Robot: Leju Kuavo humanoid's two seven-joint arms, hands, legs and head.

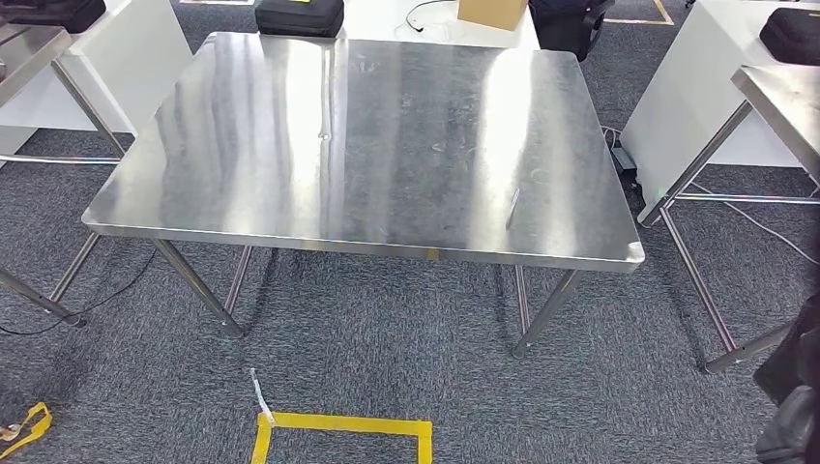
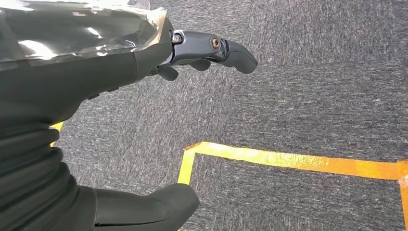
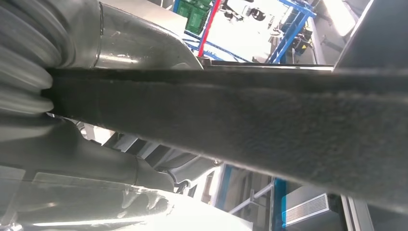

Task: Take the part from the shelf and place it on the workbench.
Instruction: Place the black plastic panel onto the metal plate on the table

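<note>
Steel workbench stood bare; left hand hung spread, holding nothing; right hand gripped a dark fuzzy part.

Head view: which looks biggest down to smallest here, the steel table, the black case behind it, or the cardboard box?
1. Steel table, by far the largest.
2. Black case.
3. Cardboard box.
The frame's edge cuts off both case and box, so their order is unsure.

Yellow tape is laid as an open rectangle on the grey carpet. A black case and a cardboard box are seen on a white table. Steel-framed side tables are placed at both edges.
</note>
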